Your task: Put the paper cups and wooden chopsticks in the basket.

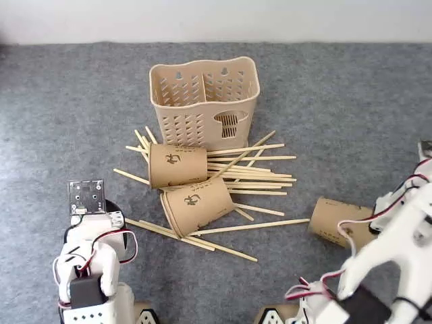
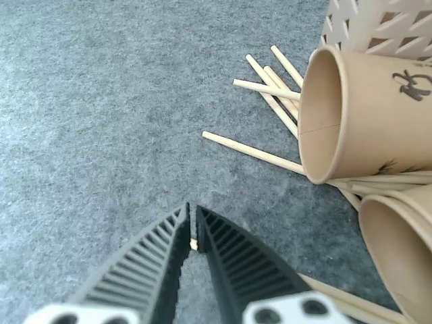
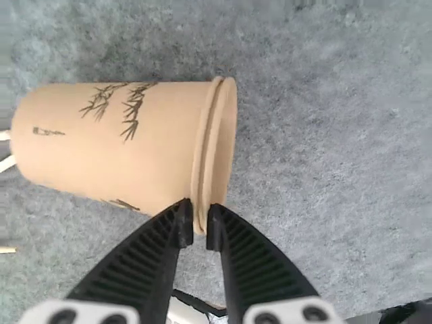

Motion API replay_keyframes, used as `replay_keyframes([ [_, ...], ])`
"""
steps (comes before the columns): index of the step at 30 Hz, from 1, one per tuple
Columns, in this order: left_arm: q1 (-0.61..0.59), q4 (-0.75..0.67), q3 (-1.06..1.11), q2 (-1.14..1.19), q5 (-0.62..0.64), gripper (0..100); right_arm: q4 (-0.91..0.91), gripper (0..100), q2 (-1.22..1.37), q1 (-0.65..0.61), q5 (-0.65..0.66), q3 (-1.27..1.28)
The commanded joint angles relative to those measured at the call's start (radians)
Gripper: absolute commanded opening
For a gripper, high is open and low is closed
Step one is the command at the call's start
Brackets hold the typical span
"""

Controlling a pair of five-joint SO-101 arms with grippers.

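A beige slotted basket (image 1: pixel 202 101) stands upright at the back centre. Two paper cups (image 1: pixel 177 165) (image 1: pixel 197 202) lie on their sides in front of it on a scatter of wooden chopsticks (image 1: pixel 253 172). The farther cup's mouth (image 2: pixel 320 115) faces my left gripper (image 2: pixel 192 210), which is shut low over the grey mat; a sliver of chopstick shows in the slit between its fingers. A third paper cup (image 1: pixel 337 221) lies to the right. My right gripper (image 3: pixel 197 210) is shut on the rim of this cup (image 3: pixel 121 142).
Grey carpet-like mat (image 1: pixel 67 121) covers the table. One long chopstick (image 1: pixel 182 236) runs from near the left arm (image 1: pixel 91 266) under the nearer cup. Another (image 1: pixel 263 226) points toward the right-hand cup. The right arm (image 1: pixel 385 270) stands at the front right.
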Motion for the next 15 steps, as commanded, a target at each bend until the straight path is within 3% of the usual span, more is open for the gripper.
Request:
replay_keyframes([
  [1,-0.006,-0.020,-0.008,-0.011,0.006,2,0.025,0.9,-0.173,-0.085,-0.009,-0.025],
  [5,-0.006,-0.020,-0.008,-0.011,0.006,2,0.056,0.9,-0.329,-0.197,0.002,-0.029],
  [9,-0.006,-0.020,-0.008,-0.011,0.006,2,0.059,0.9,-0.435,-0.292,0.130,-0.017],
  [15,-0.006,-0.020,-0.008,-0.011,0.006,2,0.059,0.9,-0.449,-0.315,0.219,-0.006],
])
